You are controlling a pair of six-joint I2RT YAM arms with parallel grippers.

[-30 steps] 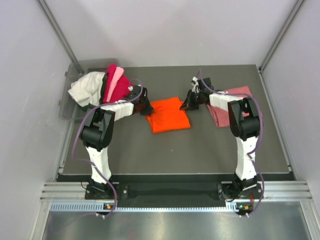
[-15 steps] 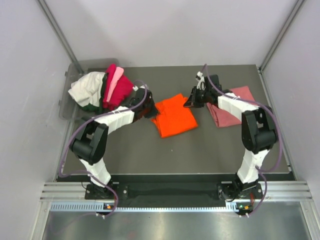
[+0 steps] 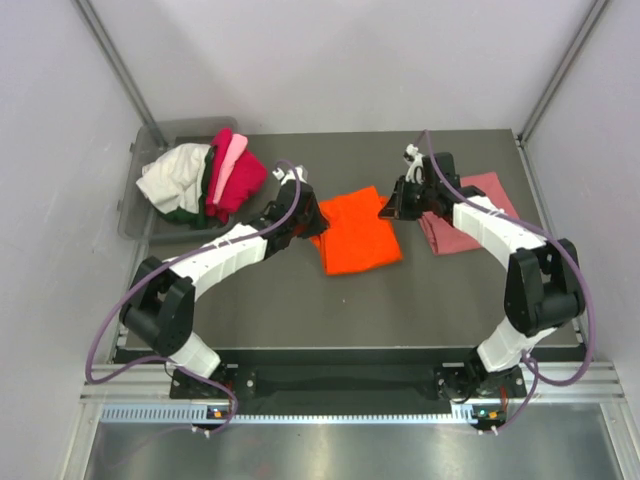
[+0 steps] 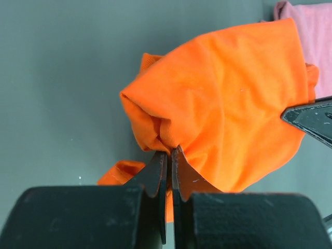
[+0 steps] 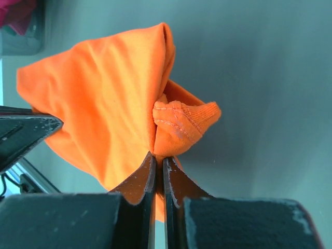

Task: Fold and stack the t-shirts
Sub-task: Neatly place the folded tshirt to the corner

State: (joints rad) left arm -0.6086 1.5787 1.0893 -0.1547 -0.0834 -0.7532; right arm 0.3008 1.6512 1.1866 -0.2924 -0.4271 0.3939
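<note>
The folded bright orange t-shirt [image 3: 358, 232] hangs between both grippers over the middle of the table. My left gripper [image 3: 303, 216] is shut on its left edge [image 4: 155, 132]. My right gripper [image 3: 390, 210] is shut on its right edge, a bunched hem [image 5: 181, 124]. A folded salmon-pink t-shirt [image 3: 470, 225] lies on the table at the right, partly under my right arm; it shows at the top right of the left wrist view [image 4: 311, 26]. A pile of magenta, light pink, white and dark green shirts [image 3: 205, 180] sits in the bin at the far left.
The grey plastic bin [image 3: 140, 215] stands at the table's far left corner. The dark table top [image 3: 350, 310] is bounded by white walls at the back and sides. A metal rail [image 3: 350, 385] runs along the near edge.
Both arms have carried the orange shirt to the right, toward the salmon-pink shirt. The left arm has stretched out further over the table.
</note>
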